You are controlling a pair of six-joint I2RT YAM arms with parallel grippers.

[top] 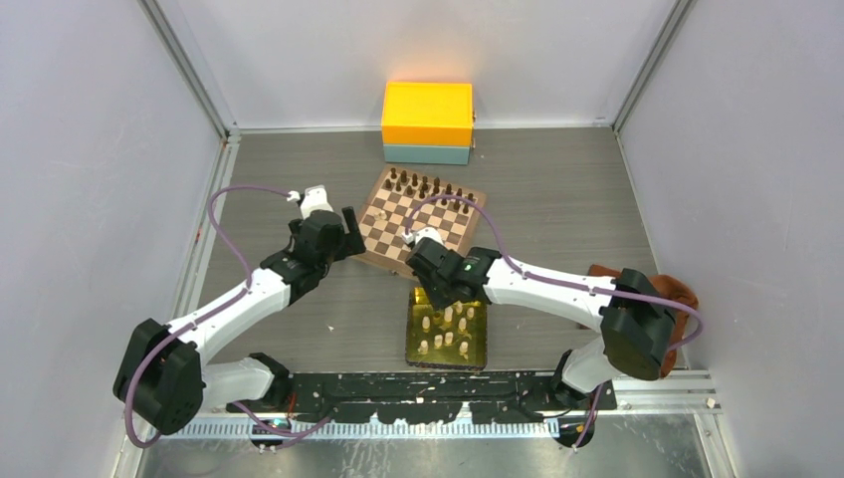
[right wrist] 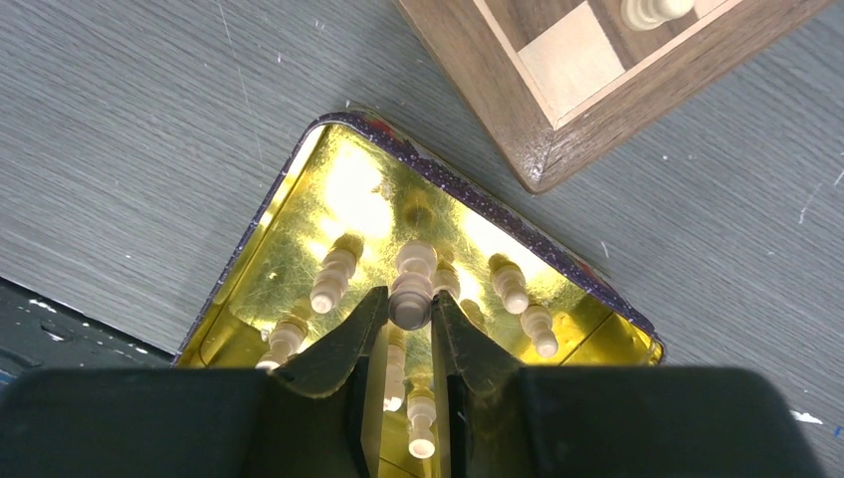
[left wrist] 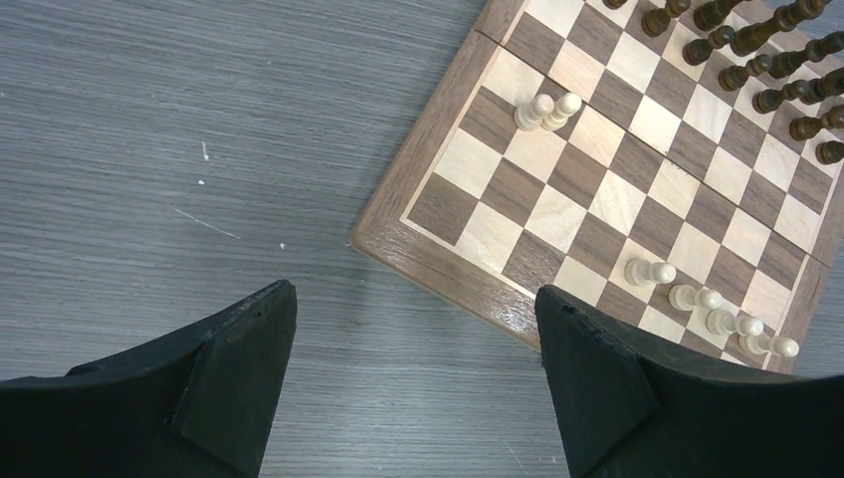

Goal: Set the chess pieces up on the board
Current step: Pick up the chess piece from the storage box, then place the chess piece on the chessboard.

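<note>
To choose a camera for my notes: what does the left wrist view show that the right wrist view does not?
Left wrist only: the open left gripper, the dark pieces. Right wrist only: the right gripper shut on a pale piece, the gold tray holding more. Both: the board, pale pieces on it, the table.

Item 1: left arm (top: 234,304), rising from the lower left of the overhead frame, elbow bent, forearm slanting up toward centre. The left gripper (left wrist: 413,299) has its jaws spread wide with nothing between them.

Item 2: right arm (top: 557,289), reaching from lower right toward centre, wrist pitched downward. The right gripper (right wrist: 408,317) has its fingers narrowed (both pads touching) on one pale chess piece (right wrist: 410,297).
</note>
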